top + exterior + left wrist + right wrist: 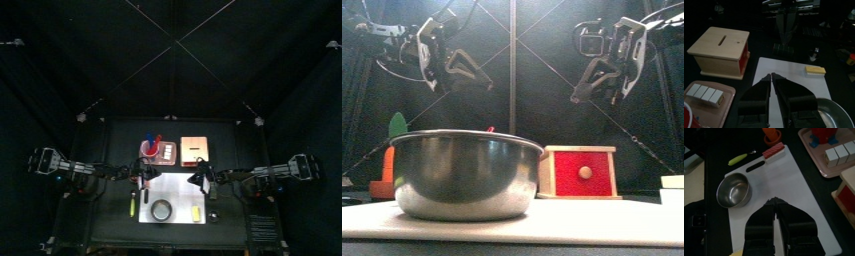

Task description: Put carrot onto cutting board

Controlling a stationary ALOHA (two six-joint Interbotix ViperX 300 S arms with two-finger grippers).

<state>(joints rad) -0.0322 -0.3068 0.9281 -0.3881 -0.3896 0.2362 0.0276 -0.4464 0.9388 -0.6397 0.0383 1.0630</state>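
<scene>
Black curtains close in a small black counter, and most of its middle is taken up by the large flat white rectangular cutting board. A round shiny steel bowl stands on the board, and a small yellow block lies on the board well apart from the bowl.

The small orange carrot stands off the board, on the counter just past one short end; in the front view it shows at the far left, half hidden behind the bowl. Near it a thin yellow-green stick lies on the counter beside the board's corner, and a red striped piece rests on that end of the board.

Behind the board stand a pale wooden box with a slot in its top and a red front and a pink tray holding white cubes.

Both arms hang above the board. The left gripper has its fingers drawn together with nothing between them. The right gripper has its fingers pressed almost tip to tip, also holding nothing, well apart from the carrot.
</scene>
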